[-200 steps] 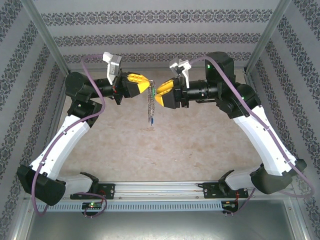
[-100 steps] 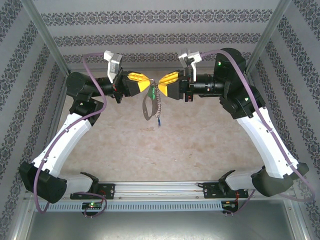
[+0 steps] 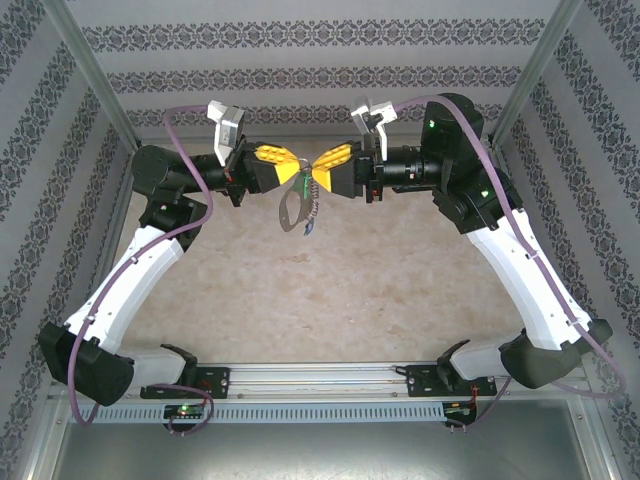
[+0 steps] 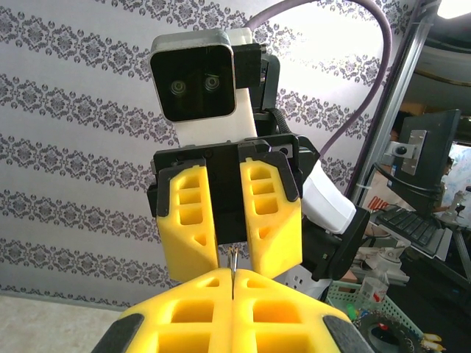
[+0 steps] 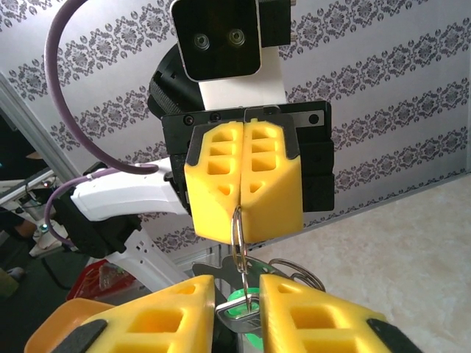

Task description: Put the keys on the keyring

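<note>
1. Clamped the left gripper shut on the top of the keyring, high over the table, with the loop's long axis hanging down and slightly leftward and a blue tag dangling at its foot
2. Faced it nose to nose with the right gripper, jaws narrowly apart around the green-tagged key; could not tell whether squeezed or merely bracketed
3. Placed the key just below the ring wire, on the right arm's side and nearer that gripper
4. Hid most of the silver blade behind yellow fingers and the frame's lower edge; left the opening in the loop visible
</note>
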`<state>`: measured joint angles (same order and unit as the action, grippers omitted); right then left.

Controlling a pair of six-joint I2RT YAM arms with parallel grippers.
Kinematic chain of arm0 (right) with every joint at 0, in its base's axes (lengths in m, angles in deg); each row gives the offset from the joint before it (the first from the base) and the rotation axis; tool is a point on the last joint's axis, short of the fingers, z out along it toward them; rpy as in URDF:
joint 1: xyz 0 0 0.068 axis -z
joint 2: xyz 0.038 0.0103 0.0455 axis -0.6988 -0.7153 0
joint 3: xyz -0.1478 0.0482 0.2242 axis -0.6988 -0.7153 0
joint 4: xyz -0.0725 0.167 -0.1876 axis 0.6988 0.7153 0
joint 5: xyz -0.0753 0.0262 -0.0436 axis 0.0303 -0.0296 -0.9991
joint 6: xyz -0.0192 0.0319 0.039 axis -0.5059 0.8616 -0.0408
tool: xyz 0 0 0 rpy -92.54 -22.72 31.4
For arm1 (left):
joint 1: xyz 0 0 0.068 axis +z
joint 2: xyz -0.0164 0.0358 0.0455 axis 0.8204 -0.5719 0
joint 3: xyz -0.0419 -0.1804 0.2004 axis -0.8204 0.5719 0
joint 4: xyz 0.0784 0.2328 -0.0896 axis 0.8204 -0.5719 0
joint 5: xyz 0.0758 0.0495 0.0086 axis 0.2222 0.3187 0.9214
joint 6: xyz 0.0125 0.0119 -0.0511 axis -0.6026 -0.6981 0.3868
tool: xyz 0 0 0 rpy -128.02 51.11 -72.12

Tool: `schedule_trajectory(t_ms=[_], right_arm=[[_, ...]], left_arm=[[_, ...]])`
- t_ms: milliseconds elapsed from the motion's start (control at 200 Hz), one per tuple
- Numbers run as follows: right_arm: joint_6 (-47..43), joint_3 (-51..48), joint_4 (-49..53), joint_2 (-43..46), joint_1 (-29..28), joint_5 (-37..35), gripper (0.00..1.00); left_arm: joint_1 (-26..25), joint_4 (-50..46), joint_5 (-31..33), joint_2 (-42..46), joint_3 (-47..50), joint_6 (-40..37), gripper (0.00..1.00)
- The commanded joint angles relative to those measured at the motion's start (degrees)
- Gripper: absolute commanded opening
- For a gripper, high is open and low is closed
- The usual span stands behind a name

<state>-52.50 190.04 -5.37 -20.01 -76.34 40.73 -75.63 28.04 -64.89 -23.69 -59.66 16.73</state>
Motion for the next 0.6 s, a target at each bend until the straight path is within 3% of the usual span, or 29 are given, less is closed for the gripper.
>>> schedule_trajectory(t_ms=[0,85,460,600], right_arm=[[0.2,-0.4,-1.2,-0.1,0.0,1.8,0.19],[0.2,-0.6,-1.2,-0.3,0.0,2.0,0.15],[0.4,-0.7,-0.8,-1.0,-0.4,2.9,0.18],[0.1,-0.5,-0.7,-1.1,-0.4,2.7,0.09]], left_arm=[[0.4,4.5,-0.8,0.0,-0.8,0.9,0.0],[0.5,4.4,-0.9,0.0,-0.8,1.0,0.0],[0.6,4.8,-0.9,0.0,-0.8,1.5,0.0],[0.5,5.2,-0.8,0.0,-0.9,1.8,0.0]])
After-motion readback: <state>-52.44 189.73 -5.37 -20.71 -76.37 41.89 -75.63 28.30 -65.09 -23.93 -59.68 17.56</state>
